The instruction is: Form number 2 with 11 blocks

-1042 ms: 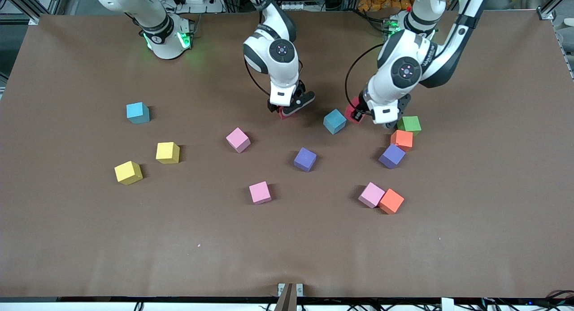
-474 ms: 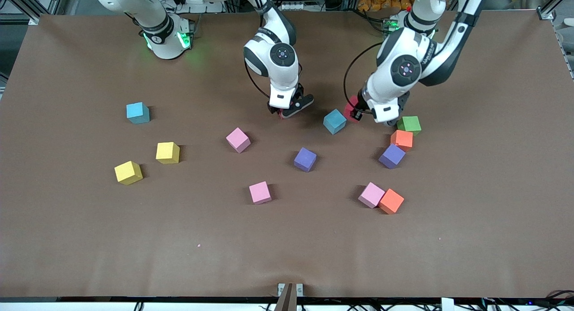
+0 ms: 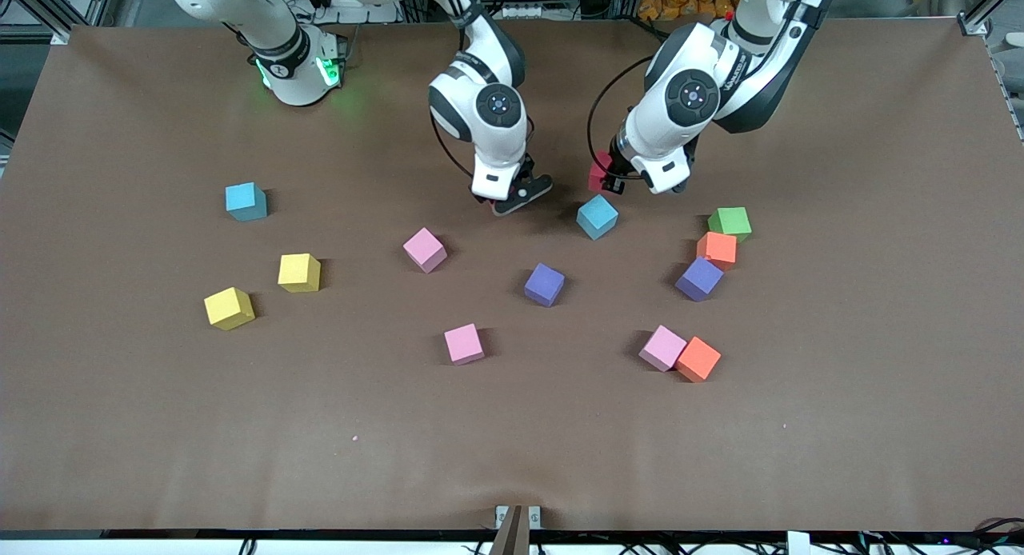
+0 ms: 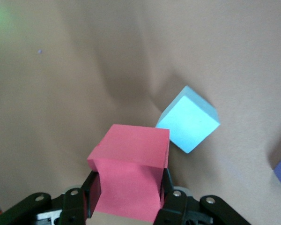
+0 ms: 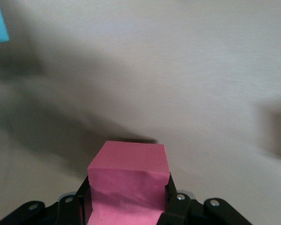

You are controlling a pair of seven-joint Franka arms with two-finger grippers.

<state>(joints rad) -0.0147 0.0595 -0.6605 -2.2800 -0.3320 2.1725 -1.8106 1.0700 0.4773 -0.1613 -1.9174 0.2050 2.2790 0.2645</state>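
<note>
My left gripper (image 3: pixel 602 181) is shut on a red block (image 4: pixel 131 173) and holds it in the air beside the light blue block (image 3: pixel 598 217). My right gripper (image 3: pixel 512 201) is low at the table, its jaws closing on a second red block (image 5: pixel 129 183), which is mostly hidden in the front view. Loose blocks lie scattered: pink ones (image 3: pixel 425 249), (image 3: pixel 464 343), (image 3: pixel 662 347), purple (image 3: pixel 545 284), (image 3: pixel 699 278), yellow (image 3: pixel 299 272), (image 3: pixel 229 308) and orange (image 3: pixel 718 249), (image 3: pixel 698 358). No number 2 is in view.
A green cube (image 3: pixel 730 222) touches the orange block toward the left arm's end. Another blue cube (image 3: pixel 246 201) sits alone toward the right arm's end. The brown table (image 3: pixel 512 443) is bare in its part nearest the front camera.
My left gripper has risen with its red block, moving away from the green cube and past the light blue block. My right gripper is closing on the other red block.
</note>
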